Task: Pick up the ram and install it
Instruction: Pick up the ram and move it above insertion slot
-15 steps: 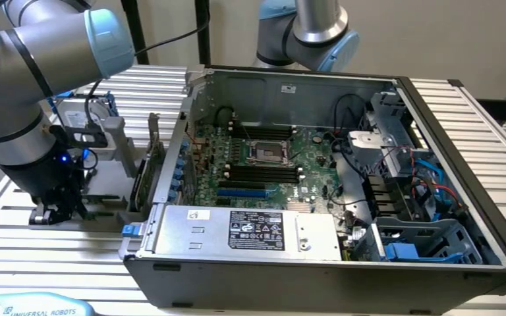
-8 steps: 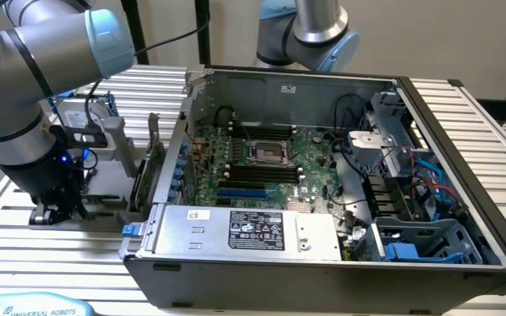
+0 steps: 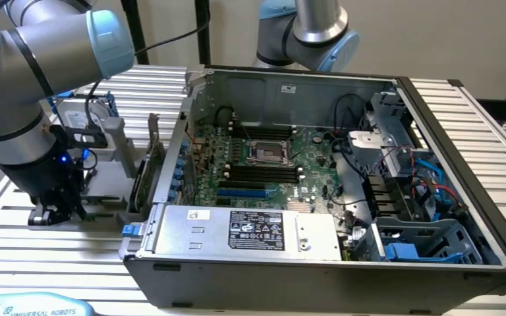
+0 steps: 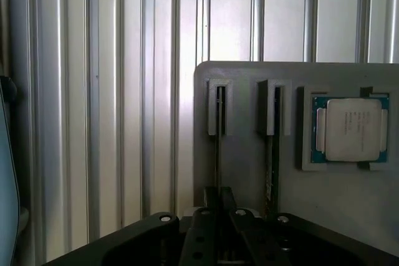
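We judge pick-up in hand; the black gripper (image 4: 219,195) pinches the thin, edge-on ram stick (image 4: 219,154) in the grey tray (image 4: 249,166); a firm, square hold is needed.

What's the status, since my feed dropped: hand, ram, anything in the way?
Hand down at gray holder, shut on ram. Ram on edge in its slot, not yet lifted. Second stick in neighboring slot, processor beyond; nothing between hand and ram.

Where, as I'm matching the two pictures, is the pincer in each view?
Exterior view: the pincer is low at the exterior view's left, beside the computer case.
Wrist view: the pincer is shut on the ram standing in the grey holder.
Shared landmark: the slatted table.
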